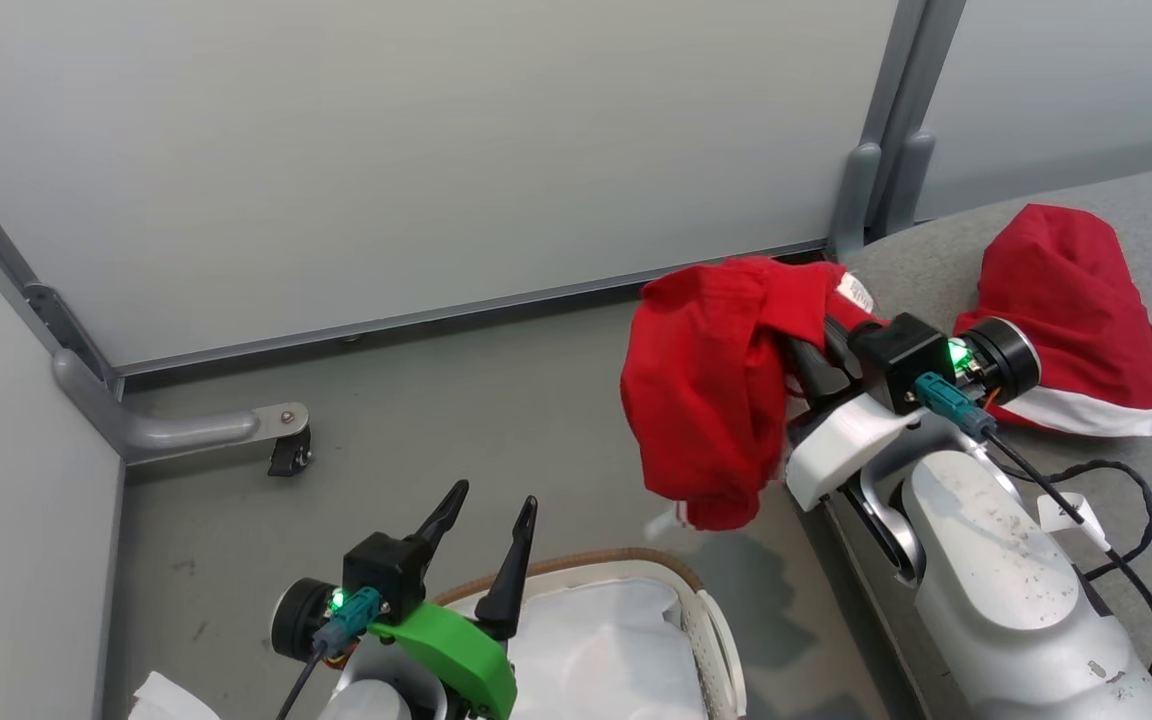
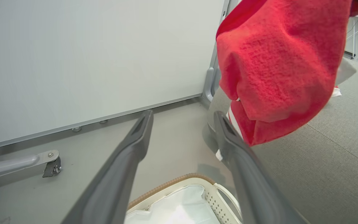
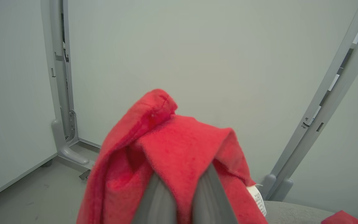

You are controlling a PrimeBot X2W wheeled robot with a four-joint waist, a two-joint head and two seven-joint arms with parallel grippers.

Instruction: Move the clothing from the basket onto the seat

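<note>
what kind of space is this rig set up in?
Probably a partitioned indoor test cell, not a real home: pale divider panels on grey frames with a castor foot, bare grey floor, and a grey seat and basket as props.

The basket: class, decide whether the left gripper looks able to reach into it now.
Probably yes: the open left gripper sits just above the basket, nothing between them; the red garment hangs aside in the right gripper.

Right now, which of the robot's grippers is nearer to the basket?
Left. The left gripper hovers open just over the basket rim; the right gripper is farther off, raised beside the seat edge, shut on a red garment.
</note>
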